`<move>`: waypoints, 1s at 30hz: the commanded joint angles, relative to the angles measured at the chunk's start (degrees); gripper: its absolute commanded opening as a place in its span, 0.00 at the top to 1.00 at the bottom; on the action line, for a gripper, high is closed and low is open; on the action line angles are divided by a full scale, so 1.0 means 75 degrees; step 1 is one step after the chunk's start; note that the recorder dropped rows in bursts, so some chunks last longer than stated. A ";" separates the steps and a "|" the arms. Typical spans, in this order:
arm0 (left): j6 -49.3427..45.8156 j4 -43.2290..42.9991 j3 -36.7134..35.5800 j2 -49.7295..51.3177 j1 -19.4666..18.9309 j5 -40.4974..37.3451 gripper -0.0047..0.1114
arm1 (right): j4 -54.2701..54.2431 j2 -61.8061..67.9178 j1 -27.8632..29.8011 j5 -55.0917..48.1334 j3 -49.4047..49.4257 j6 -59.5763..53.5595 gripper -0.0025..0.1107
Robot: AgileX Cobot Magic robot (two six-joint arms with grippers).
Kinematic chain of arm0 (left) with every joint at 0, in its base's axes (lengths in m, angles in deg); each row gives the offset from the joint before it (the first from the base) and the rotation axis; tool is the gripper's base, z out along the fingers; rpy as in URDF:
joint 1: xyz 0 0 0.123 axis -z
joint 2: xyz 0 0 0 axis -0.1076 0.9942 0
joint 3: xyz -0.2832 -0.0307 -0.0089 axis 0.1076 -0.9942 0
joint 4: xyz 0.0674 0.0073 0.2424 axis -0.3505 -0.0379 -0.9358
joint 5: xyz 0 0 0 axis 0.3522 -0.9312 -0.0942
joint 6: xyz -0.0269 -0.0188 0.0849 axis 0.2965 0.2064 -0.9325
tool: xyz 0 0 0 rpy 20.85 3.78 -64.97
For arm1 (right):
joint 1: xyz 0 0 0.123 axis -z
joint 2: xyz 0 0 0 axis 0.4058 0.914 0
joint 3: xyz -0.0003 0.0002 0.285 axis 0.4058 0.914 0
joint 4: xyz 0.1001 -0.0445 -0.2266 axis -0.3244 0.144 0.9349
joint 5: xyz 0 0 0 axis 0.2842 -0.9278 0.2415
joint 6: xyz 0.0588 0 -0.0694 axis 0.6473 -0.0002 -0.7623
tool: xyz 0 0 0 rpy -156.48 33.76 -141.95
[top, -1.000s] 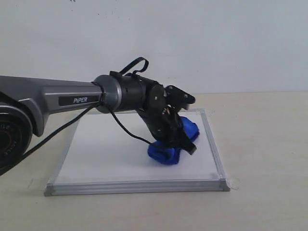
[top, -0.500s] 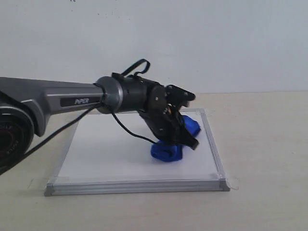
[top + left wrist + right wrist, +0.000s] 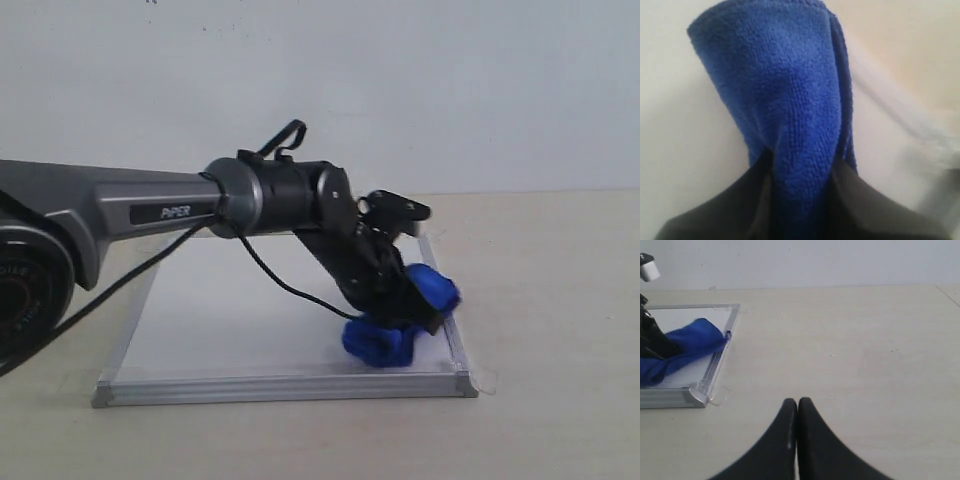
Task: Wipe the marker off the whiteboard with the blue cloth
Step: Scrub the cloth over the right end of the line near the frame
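The whiteboard lies flat on the table, silver-framed, and its bare surface shows no marker line in any view. My left gripper is shut on the blue cloth, pressing it onto the board near the front right corner, close to the right frame. In the left wrist view the blue cloth is pinched between the two dark fingers. From the right wrist view I see the blue cloth touching the whiteboard frame. My right gripper is shut and empty over bare table, right of the board.
A small clear tab lies on the table by the board's front right corner. The left arm's cable hangs over the board. A pale wall stands behind the table.
My left gripper has dragged the blue cloth across the board to the right and toward the front, from mid-right to the front right corner. The right gripper was already shut and has not moved.
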 commanded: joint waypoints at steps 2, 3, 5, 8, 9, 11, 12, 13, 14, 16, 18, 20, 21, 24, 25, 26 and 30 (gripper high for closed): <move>-0.0581 0.0262 -0.0079 0.0052 0.0439 0.0414 0.93 | 0.0044 -0.0037 0.0061 0.0006 0.0034 0.0034 0.98; -0.0162 -0.0114 -0.0079 0.0052 0.0353 0.0562 0.93 | 0.0044 -0.0037 0.0061 0.0006 0.0034 0.0034 0.98; 0.0618 -0.0955 -0.0079 0.0052 0.0176 0.0635 0.93 | 0.0044 -0.0037 0.0061 0.0006 0.0034 0.0034 0.98; 0.2102 -0.2432 -0.0079 0.0080 -0.0222 0.0354 0.93 | 0.0044 -0.0037 0.0061 0.0006 0.0034 0.0034 0.98; 0.2575 -0.2913 -0.0079 0.0081 -0.0387 0.0139 0.93 | 0.0044 -0.0037 0.0061 0.0006 0.0034 0.0034 0.98; 0.3233 -0.3589 -0.0079 0.0081 -0.0721 -0.0318 0.93 | 0.0044 -0.0037 0.0061 0.0006 0.0034 0.0034 0.98; 0.3380 -0.3732 -0.0079 0.0081 -0.0877 -0.0573 0.93 | 0.0044 -0.0037 0.0061 0.0006 0.0034 0.0034 0.98; 0.3443 -0.3737 -0.0079 0.0081 -0.1018 -0.0804 0.93 | 0.0044 -0.0037 0.0061 0.0006 0.0034 0.0034 0.98; 0.3444 -0.3718 -0.0079 0.0081 -0.1108 -0.0975 0.93 | 0.0044 -0.0037 0.0061 0.0006 0.0034 0.0034 0.98; 0.3444 -0.3718 -0.0079 0.0081 -0.1193 -0.1286 0.93 | 0.0044 -0.0037 0.0061 0.0006 0.0034 0.0034 0.98; 0.3393 -0.3585 -0.0079 0.0081 -0.1164 -0.1408 0.93 | 0.0044 -0.0037 0.0061 0.0006 0.0034 0.0034 0.98; 0.2619 -0.2950 -0.0079 0.0066 -0.0961 -0.1439 0.93 | 0.0044 -0.0037 0.0061 0.0006 0.0034 0.0034 0.98; 0.2103 -0.2465 -0.0079 0.0066 -0.0829 -0.1426 0.93 | 0.0044 -0.0037 0.0061 0.0006 0.0034 0.0034 0.98; 0.0183 -0.0423 -0.0079 0.0023 -0.0244 -0.1173 0.93 | 0.0044 -0.0037 0.0061 0.0006 0.0034 0.0034 0.98; -0.0074 -0.0195 -0.0079 0.0023 -0.0137 -0.1091 0.93 | 0.0044 -0.0037 0.0061 0.0006 0.0034 0.0034 0.98; -0.0294 -0.0271 -0.0079 0.0023 0.0076 -0.0849 0.93 | 0.0044 -0.0037 0.0061 0.0006 0.0034 0.0034 0.98; 0.0844 -0.1540 -0.0079 0.0023 -0.0186 -0.0552 0.93 | 0.0044 -0.0037 0.0061 0.0006 0.0034 0.0034 0.98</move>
